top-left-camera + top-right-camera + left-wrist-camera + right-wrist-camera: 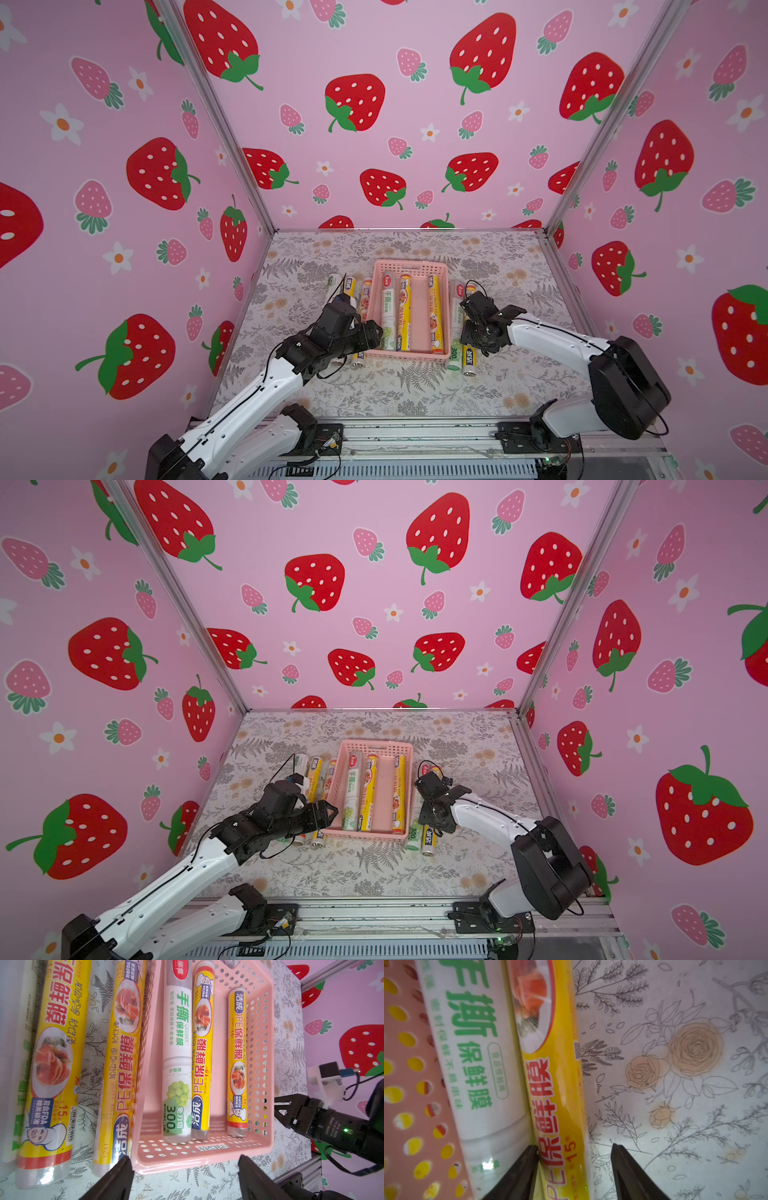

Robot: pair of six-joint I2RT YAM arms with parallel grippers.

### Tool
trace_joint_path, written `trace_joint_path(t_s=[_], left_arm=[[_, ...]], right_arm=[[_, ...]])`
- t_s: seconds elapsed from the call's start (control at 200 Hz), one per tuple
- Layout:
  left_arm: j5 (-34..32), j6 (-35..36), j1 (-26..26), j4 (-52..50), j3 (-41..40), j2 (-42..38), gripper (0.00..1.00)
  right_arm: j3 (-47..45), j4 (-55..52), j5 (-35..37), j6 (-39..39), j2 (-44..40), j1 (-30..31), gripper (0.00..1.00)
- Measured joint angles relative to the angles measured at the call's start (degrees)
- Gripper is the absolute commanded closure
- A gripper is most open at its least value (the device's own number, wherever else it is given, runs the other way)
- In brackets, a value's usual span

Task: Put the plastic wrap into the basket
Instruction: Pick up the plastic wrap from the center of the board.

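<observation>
Right gripper [573, 1146] sat open astride the yellow roll [550, 1084] on the table [675, 1105] beside the basket [207, 1160], one finger [519, 1172] wedged against the white roll [473, 1064], the other not touching. Best to close squarely, lift level, clear the wall. Left gripper [184, 1157] hung open and empty; three rolls [199, 1053] lay inside.
</observation>
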Motion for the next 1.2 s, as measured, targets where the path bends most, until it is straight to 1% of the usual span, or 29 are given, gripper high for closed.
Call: trace_joint_path(t_s=[0.195,0.34,0.4,0.41,0.51,0.625,0.71,0.9,1.036,1.121,1.201], left_arm=[[0.0,-0.2,-0.2,-0.3,0.0,0.0,0.15],[0.0,-0.2,-0.8,-0.3,0.0,0.3,0.15],[0.0,-0.2,-1.0,-0.4,0.0,0.5,0.15],[-0.1,-0.3,-1.1,-0.4,0.0,0.5,0.15],[-0.4,-0.5,-1.5,-0.4,0.0,0.5,0.15],[-0.8,-0.6,-1.8,-0.4,0.0,0.4,0.15],[-1.1,-0.6,-2.0,-0.3,0.0,0.0,0.15],[-2.1,-0.2,-2.1,-0.3,0.4,-1.6,0.14],[-3.5,0.6,-2.1,-0.3,1.9,-2.1,0.14],[-3.8,1.5,-2.1,0.0,3.5,-2.1,0.11],[-3.5,2.5,-2.1,1.0,5.5,-1.3,0.11]], right_arm=[[-2.1,0.8,0.0,0.1,0.0,-1.4,0.4],[-3.5,2.6,-0.9,-0.5,0.0,-3.7,0.47],[-3.6,3.1,-1.2,-0.7,0.0,-4.1,0.47],[-3.6,3.2,-1.2,-0.7,0.0,-4.1,0.5],[-3.7,4.0,-1.3,-1.0,0.0,-4.3,0.57],[-3.9,4.5,-1.2,-0.9,-0.2,-4.5,0.61],[-4.5,4.6,-0.9,-1.0,-0.9,-4.5,0.66],[-4.7,2.8,-0.1,-1.8,-4.9,-4.6,0.68],[-2.3,-1.5,0.2,-2.7,-8.5,-4.6,0.69],[1.1,-4.7,0.5,-3.5,-11.3,-4.6,0.69],[5.4,-7.7,0.9,-3.8,-13.7,-4.6,0.69]])
